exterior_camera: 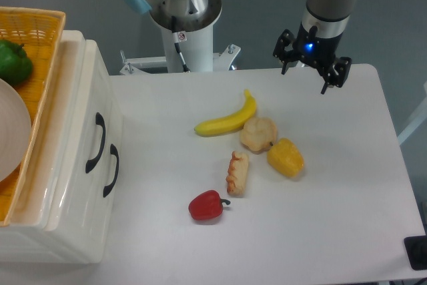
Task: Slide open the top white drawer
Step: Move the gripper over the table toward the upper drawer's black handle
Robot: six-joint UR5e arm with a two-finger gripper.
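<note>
Step in hand, by judgement: approach not yet begun. Gripper point(311, 70) raised above the far right part of the bench point(347, 185), fingers apart with nothing between them, well apart from the drawer unit.

Top white drawer point(90, 108) located at the left edge of the bench, in the cream-white cabinet. Two black arched handles on the ribbed front: upper handle point(99, 142) taken as belonging to the top drawer, lower handle point(111, 170) just beside it on the second drawer front point(83, 231). Drawer apparently closed, front flush with the one beside it; exact seam between the two hard to tell from this angle.

Next move, as judged: long traverse across the bench to the left, gripper turned to face the drawer front, fingers set around the upper handle only, then a straight pull outward toward the middle of the bench.

Other items noted: banana point(229, 119), pale pastry point(258, 134), yellow pepper point(285, 157), small bread piece point(237, 173) and red pepper point(206, 205), clustered mid-bench. Orange wicker basket point(47, 65) on top of the cabinet, holding a green pepper point(13, 62) and a white plate point(12, 135).

Risk: handles close together, wrong one easily caught. Cluster of food lying along the direct low route; red pepper nearest the drawer's opening path.
</note>
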